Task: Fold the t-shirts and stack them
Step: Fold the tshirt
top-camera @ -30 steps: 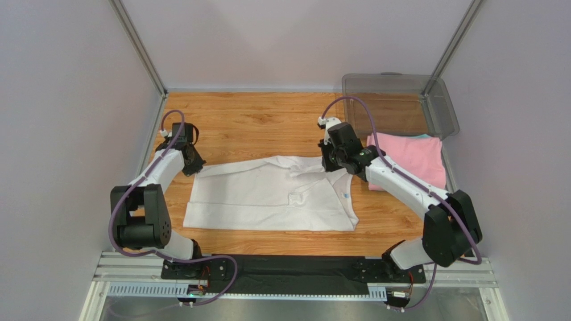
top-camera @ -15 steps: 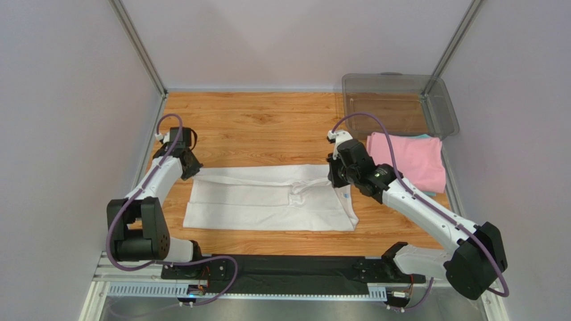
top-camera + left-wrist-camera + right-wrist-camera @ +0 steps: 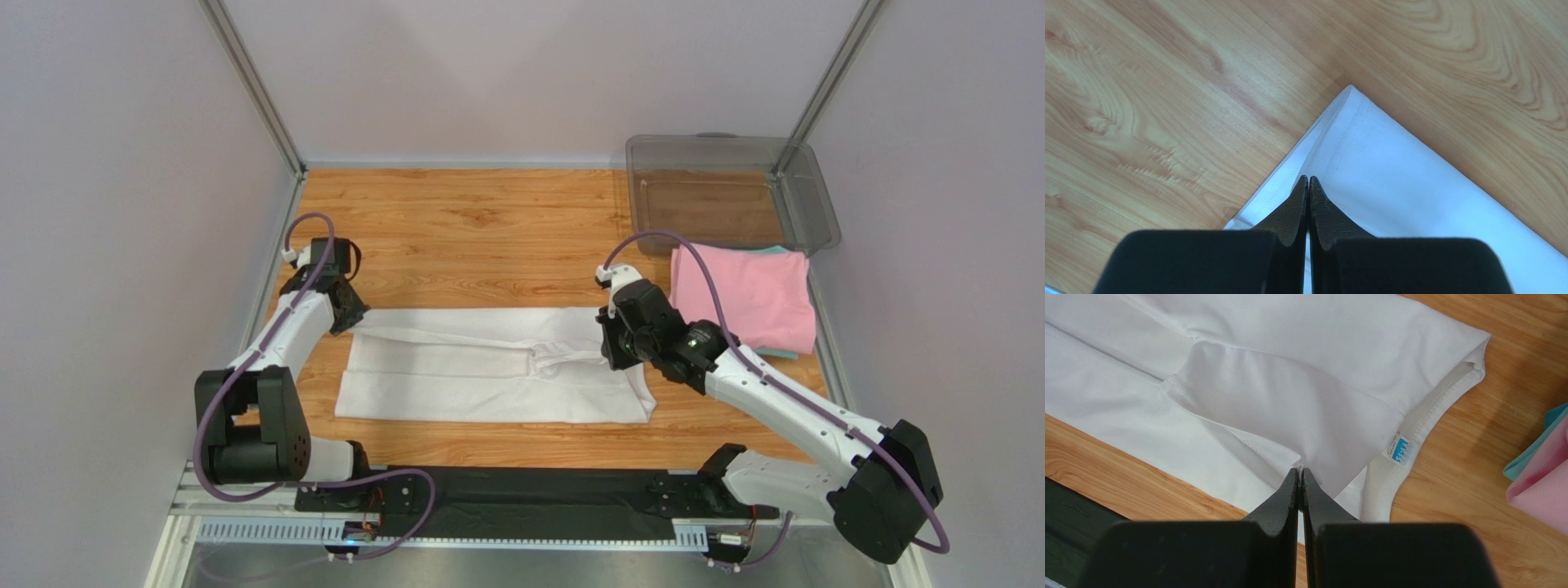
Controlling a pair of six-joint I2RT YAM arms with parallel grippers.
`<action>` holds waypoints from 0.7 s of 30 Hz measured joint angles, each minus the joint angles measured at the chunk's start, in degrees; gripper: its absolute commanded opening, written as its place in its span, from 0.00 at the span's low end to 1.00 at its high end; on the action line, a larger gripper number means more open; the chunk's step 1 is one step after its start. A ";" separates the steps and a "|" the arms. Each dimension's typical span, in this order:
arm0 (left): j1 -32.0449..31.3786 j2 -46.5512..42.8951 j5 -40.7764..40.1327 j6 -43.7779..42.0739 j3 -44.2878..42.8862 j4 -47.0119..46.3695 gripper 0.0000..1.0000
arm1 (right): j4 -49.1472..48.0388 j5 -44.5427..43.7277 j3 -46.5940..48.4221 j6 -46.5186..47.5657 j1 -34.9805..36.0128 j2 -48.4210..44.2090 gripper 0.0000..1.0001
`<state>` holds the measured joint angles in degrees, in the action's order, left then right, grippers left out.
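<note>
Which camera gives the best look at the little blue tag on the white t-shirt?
The right wrist view: the blue tag sits close up at the white t-shirt's neckline. From the top view it is too small to make out; the left wrist view shows only a shirt corner, no tag.

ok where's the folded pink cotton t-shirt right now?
The pink t-shirt lies at the top view's right side, just below the clear plastic bin, atop a teal shirt.
</note>
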<state>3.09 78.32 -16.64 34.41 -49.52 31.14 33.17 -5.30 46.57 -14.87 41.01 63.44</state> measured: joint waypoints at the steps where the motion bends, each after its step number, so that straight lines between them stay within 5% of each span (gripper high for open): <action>1: 0.00 0.00 -0.20 0.02 0.33 0.13 0.00 | 0.02 -0.04 -0.83 -0.35 0.28 -0.26 0.03; 4: 0.00 0.00 -1.01 0.17 1.03 1.09 0.09 | -0.11 -0.15 -3.37 -1.60 1.51 -0.66 0.06; 7: 0.00 0.00 -2.23 0.46 1.38 1.75 0.19 | -0.17 0.02 -6.80 -3.48 3.76 -0.70 0.20; 9: 0.00 -0.15 -3.08 0.66 1.53 2.56 0.41 | 0.46 0.11 -8.63 -4.59 5.27 -0.70 0.23; 10: 0.00 -0.44 -3.52 0.74 1.53 3.02 0.70 | 0.81 0.22 -9.09 -4.96 5.79 -0.70 0.25; 13: 0.04 -2.19 -4.96 1.81 1.53 4.35 0.99 | 1.51 0.09 -9.22 -6.21 6.97 -0.94 0.57; 15: 0.07 -3.72 -5.25 2.49 1.51 4.79 1.00 | 1.68 -0.09 -9.22 -6.80 7.39 -1.73 0.94; 16: 0.07 -4.50 -5.03 2.62 1.46 4.98 1.00 | 1.79 -0.13 -9.20 -7.02 7.63 -2.34 1.00; 21: 0.04 -6.86 -0.07 2.80 1.18 5.29 1.00 | 2.03 -0.22 -8.31 -8.66 8.04 -5.49 1.00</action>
<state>3.14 71.46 -16.71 37.21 -48.34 36.42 35.20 -5.52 38.26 -23.53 49.06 57.95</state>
